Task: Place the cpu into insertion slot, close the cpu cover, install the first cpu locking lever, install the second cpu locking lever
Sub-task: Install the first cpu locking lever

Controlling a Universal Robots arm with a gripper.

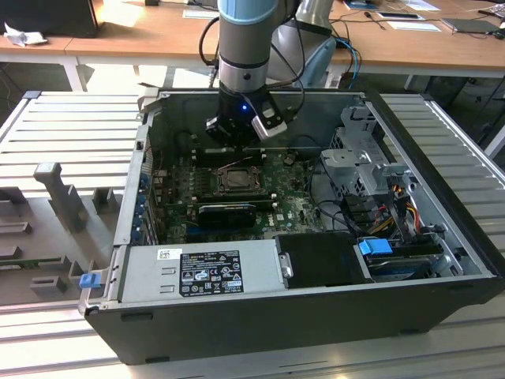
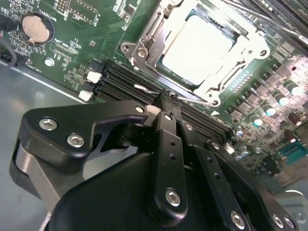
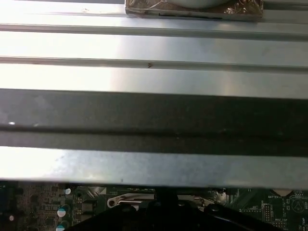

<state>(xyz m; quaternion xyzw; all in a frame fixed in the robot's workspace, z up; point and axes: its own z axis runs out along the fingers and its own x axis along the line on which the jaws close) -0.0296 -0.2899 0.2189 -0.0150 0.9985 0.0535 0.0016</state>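
Note:
The cpu [image 2: 201,44], a pale silver square, lies in the insertion slot [image 1: 237,180] on the green motherboard [image 2: 72,43]. The cpu cover [image 2: 144,45] is folded down flat around it, its metal frame bordering the chip. A thin wire locking lever [image 2: 143,88] runs along the socket's near edge. My gripper [image 2: 165,97] is shut with nothing between its black fingers [image 2: 169,144], and its tip hovers at the socket's edge beside that lever. In the exterior view the gripper [image 1: 237,144] hangs just behind and above the slot inside the case.
The open computer case [image 1: 410,134] walls in the board. A power supply [image 1: 205,272] sits along the near side and a drive cage [image 1: 359,158] with cables at the exterior view's right. Black memory slots [image 2: 120,79] lie beside the socket. Ribbed metal panels [image 3: 154,48] flank the case.

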